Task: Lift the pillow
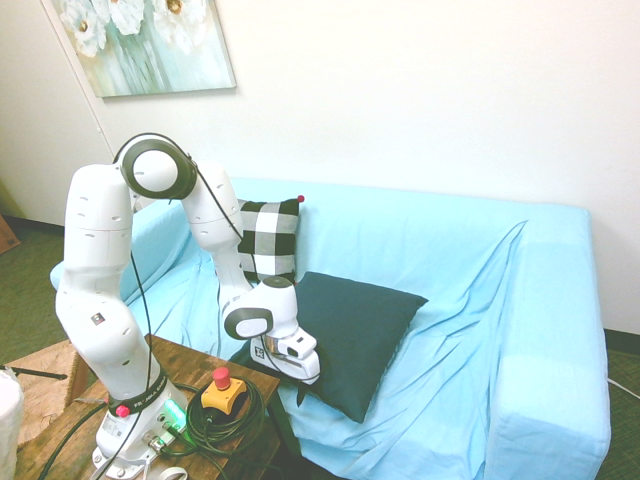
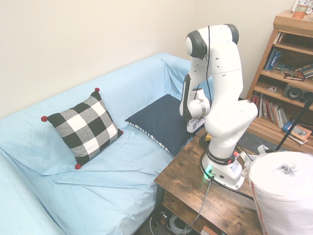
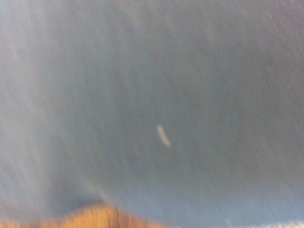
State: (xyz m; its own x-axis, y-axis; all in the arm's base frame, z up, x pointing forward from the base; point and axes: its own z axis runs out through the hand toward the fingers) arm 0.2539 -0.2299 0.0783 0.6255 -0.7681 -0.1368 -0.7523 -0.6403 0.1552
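In the first exterior view, the arm's end is covering the near-left part of the pillow (image 1: 350, 335), and the flower painting (image 1: 160, 45) is running out of frame at upper left. In the second, the arm is hiding the pillow's right side; the white wrapped roll (image 2: 283, 191) is leaving the frame at lower right. The wrist view is blurring the pillow's fabric.

So the first exterior view looks down from above, behind the arm (image 1: 100, 300), facing the sofa (image 1: 540, 330) and the wall — pretty wide. Second one's also up high, but has the arm over on the right, with the bookshelf behind. Both share the sofa, pillow (image 1: 355, 340) and wooden table (image 2: 220, 205). Wrist view's super close — blurry pillow fabric, mostly.
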